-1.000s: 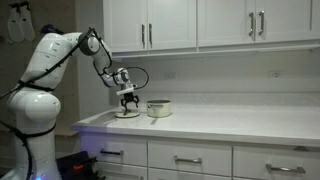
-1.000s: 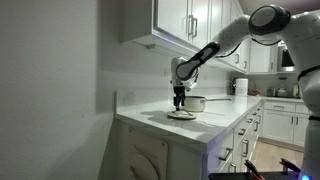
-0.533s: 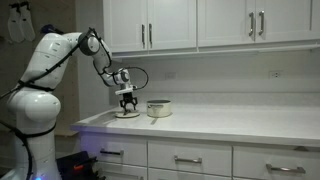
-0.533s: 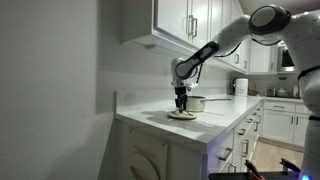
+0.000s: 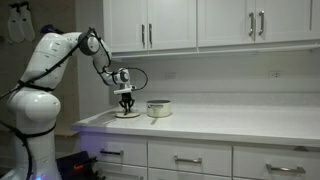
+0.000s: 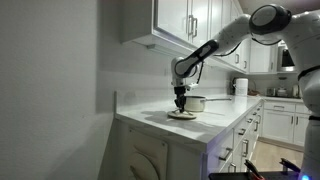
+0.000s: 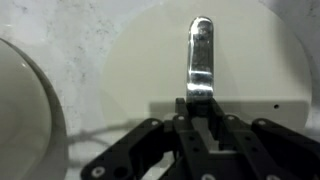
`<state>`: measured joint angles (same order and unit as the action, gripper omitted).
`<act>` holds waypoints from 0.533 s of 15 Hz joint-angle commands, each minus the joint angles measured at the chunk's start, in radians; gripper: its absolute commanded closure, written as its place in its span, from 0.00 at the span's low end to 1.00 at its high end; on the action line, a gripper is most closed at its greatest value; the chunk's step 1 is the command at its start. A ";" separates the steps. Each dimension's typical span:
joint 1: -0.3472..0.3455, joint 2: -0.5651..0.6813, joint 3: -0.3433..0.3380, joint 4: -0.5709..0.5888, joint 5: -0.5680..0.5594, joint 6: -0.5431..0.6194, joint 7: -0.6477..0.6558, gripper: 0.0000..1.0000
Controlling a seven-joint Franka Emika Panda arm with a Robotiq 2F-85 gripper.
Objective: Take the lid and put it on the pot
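The lid (image 7: 150,50) is laid on the counter (image 5: 220,122) just left of the pot (image 5: 159,108), its metal handle (image 7: 200,50) is set inside the gripper (image 7: 200,108), it is squeezed, and the lid could be dropped if only the handle's tip is caught.

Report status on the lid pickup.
Tool low over lid, astride its metal handle; closed on it. Lid on counter beside pot. Pot uncovered, nothing between them.

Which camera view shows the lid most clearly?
The wrist view: the lid fills most of the frame, its metal handle plain. In both exterior views it is only a small flat shape under the gripper.
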<state>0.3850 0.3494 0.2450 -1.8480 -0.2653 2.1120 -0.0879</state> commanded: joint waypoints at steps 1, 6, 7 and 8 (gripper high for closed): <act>-0.013 -0.018 0.009 0.006 0.016 -0.032 0.001 0.94; -0.026 -0.072 0.008 -0.027 0.027 -0.028 0.004 0.94; -0.033 -0.090 0.010 -0.035 0.036 -0.030 -0.001 0.94; -0.041 -0.119 0.013 -0.046 0.049 -0.034 -0.009 0.94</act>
<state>0.3699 0.3351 0.2449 -1.8542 -0.2536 2.1115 -0.0879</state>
